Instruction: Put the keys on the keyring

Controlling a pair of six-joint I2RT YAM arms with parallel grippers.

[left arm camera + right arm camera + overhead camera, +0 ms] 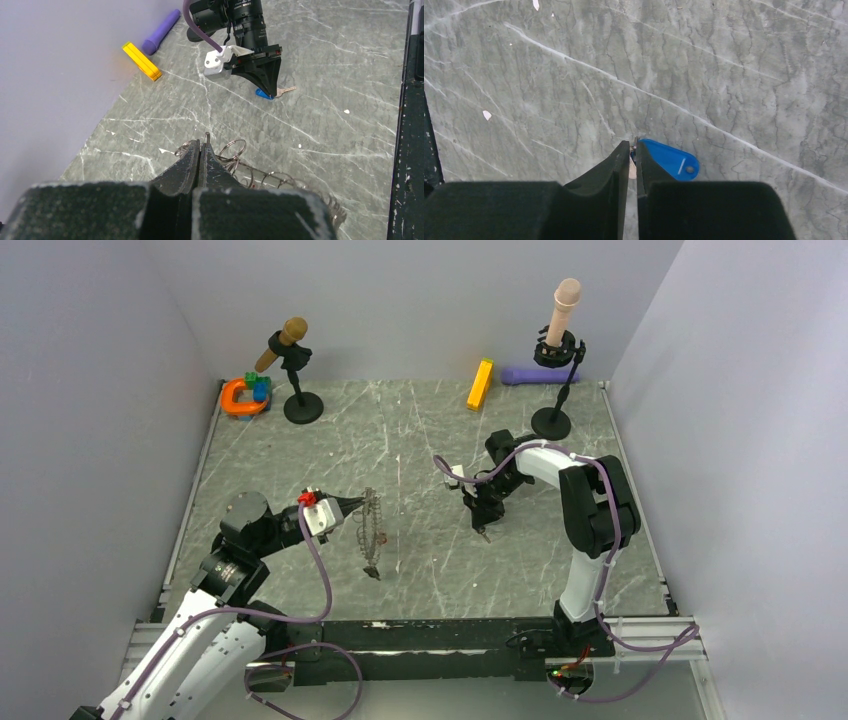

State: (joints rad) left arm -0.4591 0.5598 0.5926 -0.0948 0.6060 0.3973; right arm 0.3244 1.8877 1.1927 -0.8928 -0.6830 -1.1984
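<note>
right arm point(560, 472) bowed, jaws astride blue key point(671, 160)

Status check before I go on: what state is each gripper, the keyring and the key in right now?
left gripper, shut, pinching the keyring's rim.
keyring, held at its rim, collapsed into a narrow strip.
right gripper, closed down on the blue key's metal shaft.
blue key, down at the table, apart from the keyring.
</note>
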